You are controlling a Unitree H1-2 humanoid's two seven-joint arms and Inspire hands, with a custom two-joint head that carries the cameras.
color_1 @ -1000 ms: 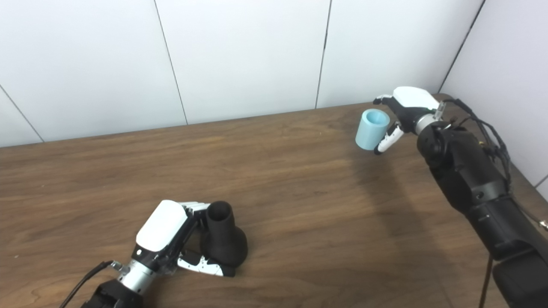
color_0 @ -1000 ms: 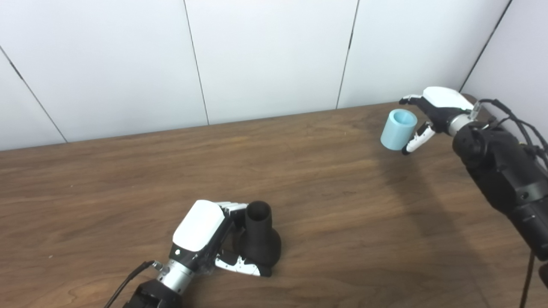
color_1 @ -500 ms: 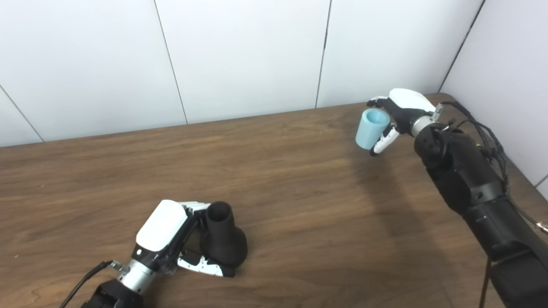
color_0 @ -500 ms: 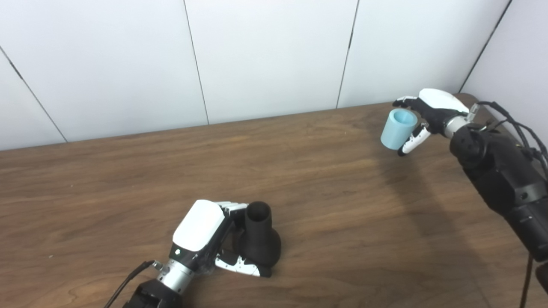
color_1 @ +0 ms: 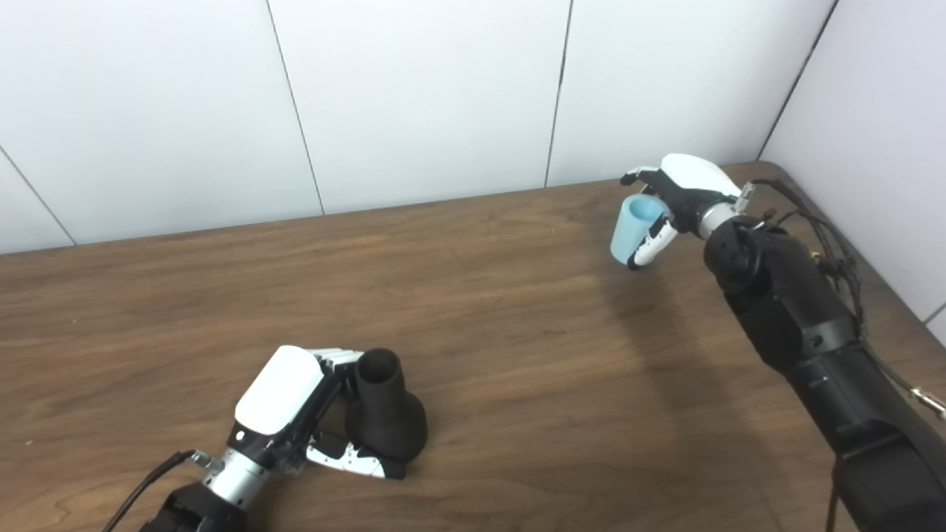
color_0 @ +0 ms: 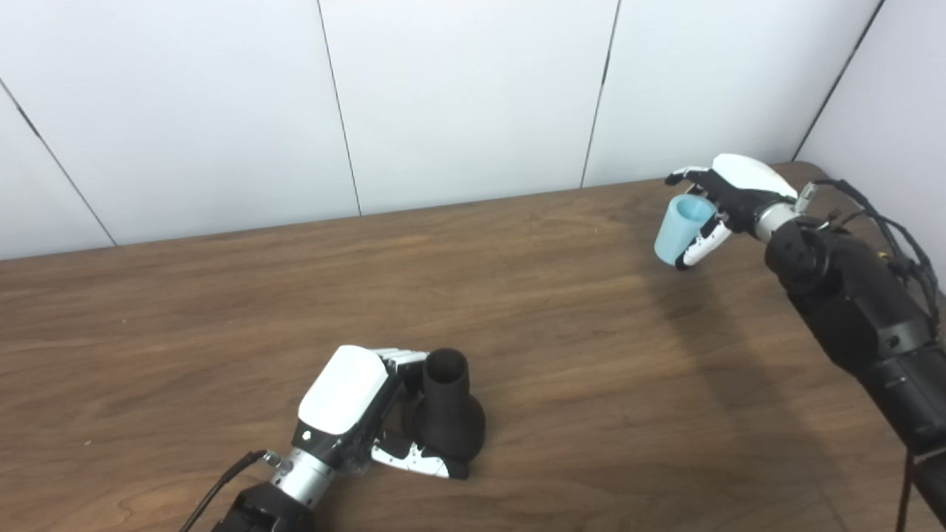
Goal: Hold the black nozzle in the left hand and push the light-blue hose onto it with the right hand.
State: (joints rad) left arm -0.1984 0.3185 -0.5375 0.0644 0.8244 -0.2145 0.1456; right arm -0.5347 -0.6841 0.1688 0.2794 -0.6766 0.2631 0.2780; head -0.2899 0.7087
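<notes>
While white panel walls (color_0: pixel 458 96) back brown wood table (color_0: pixel 222 295): left robot hand (color_0: pixel 355 414) clamps nozzle (color_0: pixel 447 414); right robot hand (color_0: pixel 728 196) reaches around hose (color_0: pixel 676 229).

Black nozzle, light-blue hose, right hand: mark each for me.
black nozzle (color_0: pixel 448 414), left eye view, on its neck below the open top.
light-blue hose (color_0: pixel 674 230), left eye view, on its outer side wall.
right hand (color_1: pixel 684 188), right eye view, on the hand's back.
</notes>
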